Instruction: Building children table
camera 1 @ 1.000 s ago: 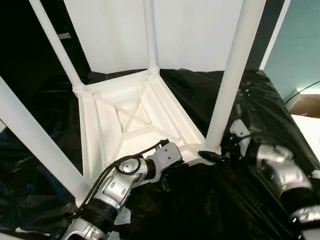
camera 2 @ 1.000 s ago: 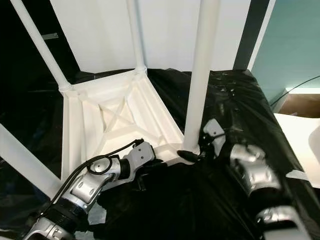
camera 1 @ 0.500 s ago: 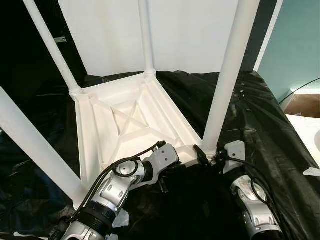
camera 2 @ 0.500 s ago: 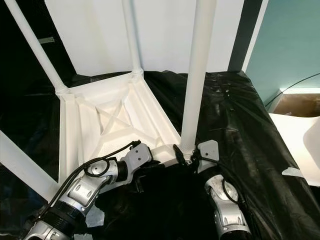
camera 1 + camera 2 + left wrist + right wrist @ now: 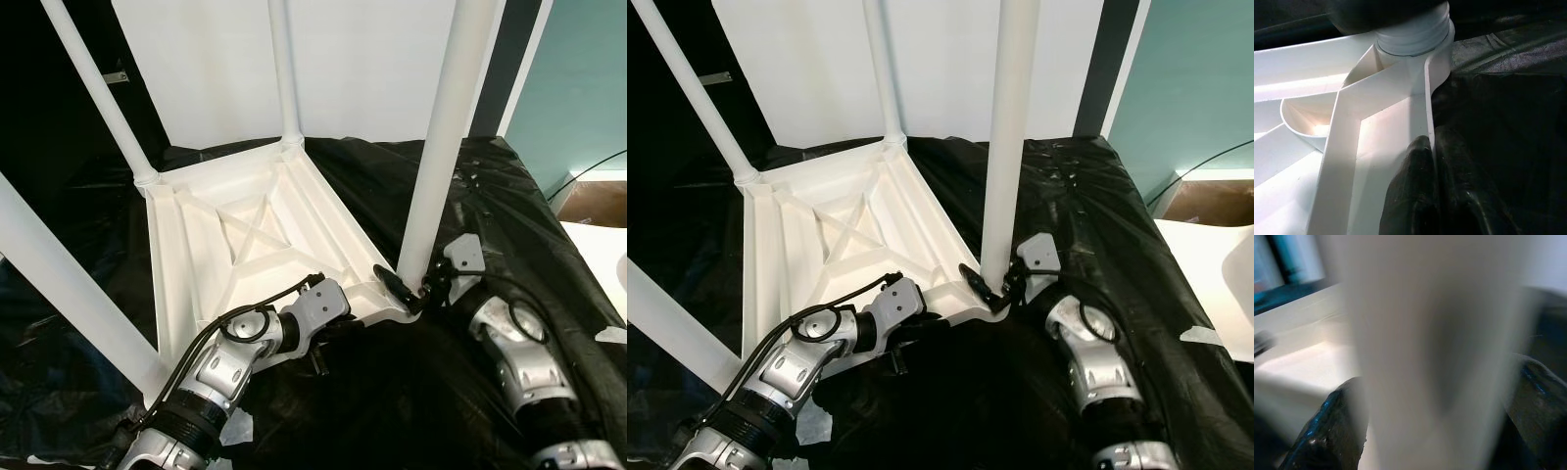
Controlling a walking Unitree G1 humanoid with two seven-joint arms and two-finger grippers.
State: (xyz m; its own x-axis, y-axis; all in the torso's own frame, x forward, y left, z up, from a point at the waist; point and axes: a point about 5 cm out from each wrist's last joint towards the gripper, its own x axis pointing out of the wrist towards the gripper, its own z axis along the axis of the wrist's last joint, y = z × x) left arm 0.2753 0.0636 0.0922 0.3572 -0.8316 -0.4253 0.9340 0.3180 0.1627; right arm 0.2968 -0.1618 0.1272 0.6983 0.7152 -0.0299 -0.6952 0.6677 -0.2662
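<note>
Now my right gripper [image 5: 409,291] has swung round the base of the near-right leg [image 5: 440,147] since half a second ago, its fingers straddling the leg just above the socket, one each side in the wrist view. I read that as a turn of the leg being screwed in. The upturned white table [image 5: 245,235] lies on black sheeting [image 5: 509,196], all four legs standing. My left gripper [image 5: 1435,196] keeps its fingers pinched on the table's near rim, steadying it.
</note>
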